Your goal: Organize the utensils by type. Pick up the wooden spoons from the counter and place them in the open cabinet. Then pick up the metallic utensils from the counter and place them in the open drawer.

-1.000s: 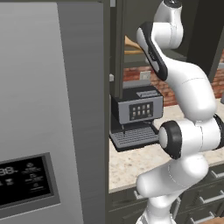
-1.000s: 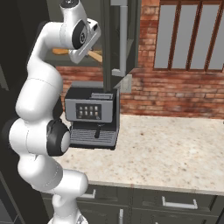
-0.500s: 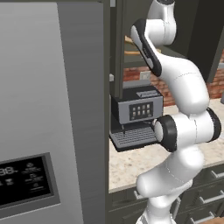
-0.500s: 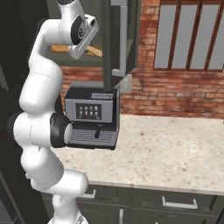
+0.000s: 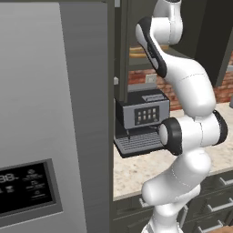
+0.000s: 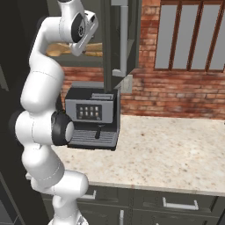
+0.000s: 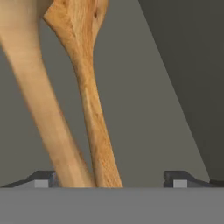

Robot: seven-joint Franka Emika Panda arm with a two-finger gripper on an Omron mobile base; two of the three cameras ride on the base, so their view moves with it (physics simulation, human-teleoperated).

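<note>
A rendered home kitchen: a steel fridge [image 5: 50,113] (display panel low on its door), a coffee machine [image 6: 91,116] on the speckled counter [image 6: 167,154], brick wall [image 6: 176,94] behind.

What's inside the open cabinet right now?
Two wooden spoons lie on the flat grey shelf of the cabinet, their handles crossing close together. The gripper sits right before them, jaws wide apart. The arm covers the rest of the shelf.

Two light-brown wooden spoons [image 7: 87,100] — long handles crossing near the hand end, lying flat on the grey shelf [image 7: 144,113] of the open dark cabinet [image 6: 118,39] — grain visible.
</note>
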